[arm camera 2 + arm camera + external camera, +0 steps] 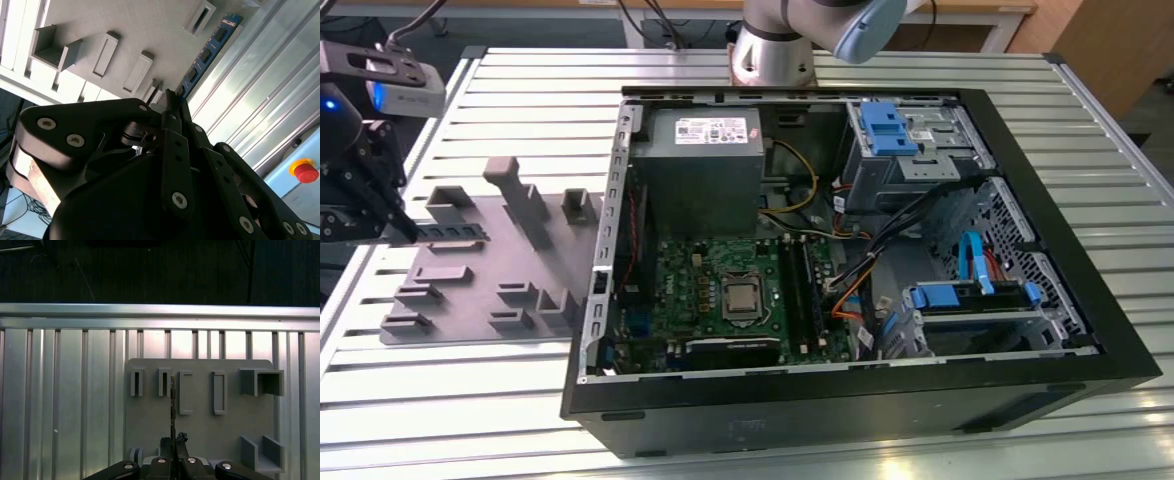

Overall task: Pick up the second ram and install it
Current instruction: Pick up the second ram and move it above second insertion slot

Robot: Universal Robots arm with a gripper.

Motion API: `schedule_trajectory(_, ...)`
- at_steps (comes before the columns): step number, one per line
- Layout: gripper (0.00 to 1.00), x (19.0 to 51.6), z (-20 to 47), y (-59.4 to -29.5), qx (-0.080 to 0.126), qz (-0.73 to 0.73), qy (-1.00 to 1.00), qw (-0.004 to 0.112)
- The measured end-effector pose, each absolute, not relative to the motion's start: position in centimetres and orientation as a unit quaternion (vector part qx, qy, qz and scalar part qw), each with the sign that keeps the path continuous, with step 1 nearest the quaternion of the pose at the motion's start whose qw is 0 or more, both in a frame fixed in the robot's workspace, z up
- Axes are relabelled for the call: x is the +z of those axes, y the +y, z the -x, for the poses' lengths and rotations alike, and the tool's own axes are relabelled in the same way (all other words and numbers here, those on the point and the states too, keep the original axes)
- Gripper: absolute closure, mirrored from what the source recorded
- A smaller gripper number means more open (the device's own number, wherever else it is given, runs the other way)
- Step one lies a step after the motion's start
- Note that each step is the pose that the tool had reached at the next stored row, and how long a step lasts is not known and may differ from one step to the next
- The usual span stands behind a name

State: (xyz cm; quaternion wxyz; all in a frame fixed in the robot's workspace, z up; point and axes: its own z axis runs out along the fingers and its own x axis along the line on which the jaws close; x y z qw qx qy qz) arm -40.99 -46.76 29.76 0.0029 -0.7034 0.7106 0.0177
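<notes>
**Operator:** Where is the second ram?

**Spotter:** Your gripper (400,230) has it. In the exterior view the second ram (454,232) juts level from the jaws toward three o'clock. It hangs over the grey holder tray (480,295), at nine o'clock of the open computer case (854,405) on the slatted desk (494,400). The jaws are pressed onto one end of it. In the second wrist view the second ram (207,50) runs out from the gripper (172,97), blue-green board and black chips showing.

**Operator:** Is it clear of the tray?

**Spotter:** By my reading it is lifted off, though you cannot tell how far. In the first wrist view the second ram (173,400) shows edge-on, a thin line ahead of the gripper (173,440).

**Operator:** What makes this a good carry?

**Spotter:** In my judgement, you grip one end only, so the long free end could sag or swing. Hold the pinch firm, move slowly and carry the board level. Clear the upright posts (520,200) of the tray, at one o'clock of the free end. The motherboard (707,275) and its long black slots (797,285) lie inside the case, well apart from your load.
</notes>
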Motion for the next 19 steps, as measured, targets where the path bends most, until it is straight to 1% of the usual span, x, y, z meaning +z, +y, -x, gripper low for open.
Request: schedule_trajectory(19,0.86,30.08,40.99,-46.76,0.018,0.703,0.711,0.003)
